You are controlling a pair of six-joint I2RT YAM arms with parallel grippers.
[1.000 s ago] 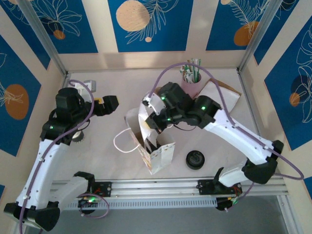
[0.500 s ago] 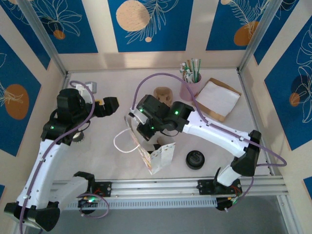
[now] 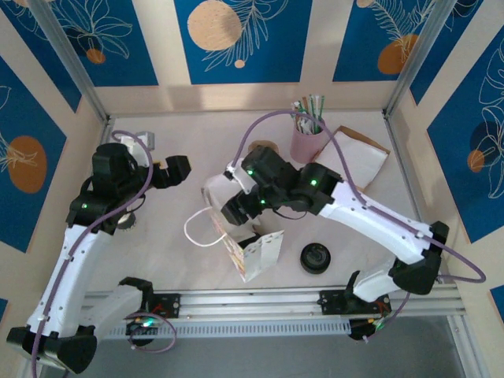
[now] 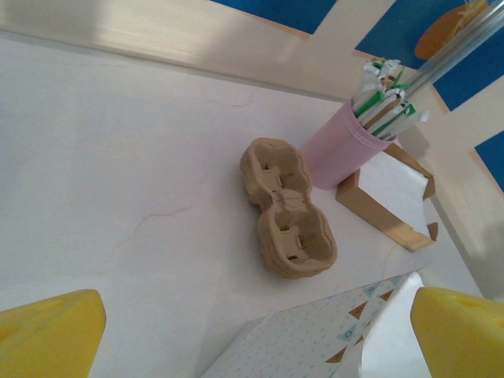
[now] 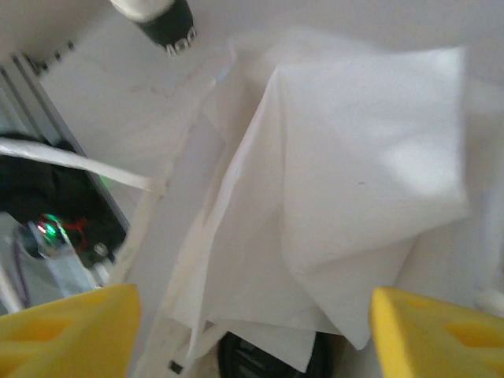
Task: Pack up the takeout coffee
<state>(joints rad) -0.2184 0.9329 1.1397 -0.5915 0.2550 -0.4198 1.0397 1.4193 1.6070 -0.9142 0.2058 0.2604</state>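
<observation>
The takeout coffee [image 3: 126, 223] stands at the left, partly under my left arm. In the right wrist view it is a white cup with a dark band [image 5: 167, 25] at the top edge. The patterned paper bag [image 3: 256, 253] stands open at centre front. My right gripper [image 3: 235, 211] hangs over the bag's mouth, open, its yellow fingers wide apart on either side of the white paper folds [image 5: 354, 157]. A dark round shape [image 5: 264, 361] shows under the folds; I cannot tell what it is. My left gripper [image 3: 177, 168] is open above the table, left of the bag [image 4: 315, 346].
A loose black lid [image 3: 313, 257] lies right of the bag. Behind the bag are a brown pulp cup carrier [image 4: 287, 209], a pink cup of straws [image 4: 342, 153] and a flat kraft box [image 3: 358, 161]. The metal rail [image 3: 276, 303] runs along the near edge.
My right gripper was shut at the bag's top and has now opened, and its arm has shifted slightly back to the right. The left arm has not moved.
</observation>
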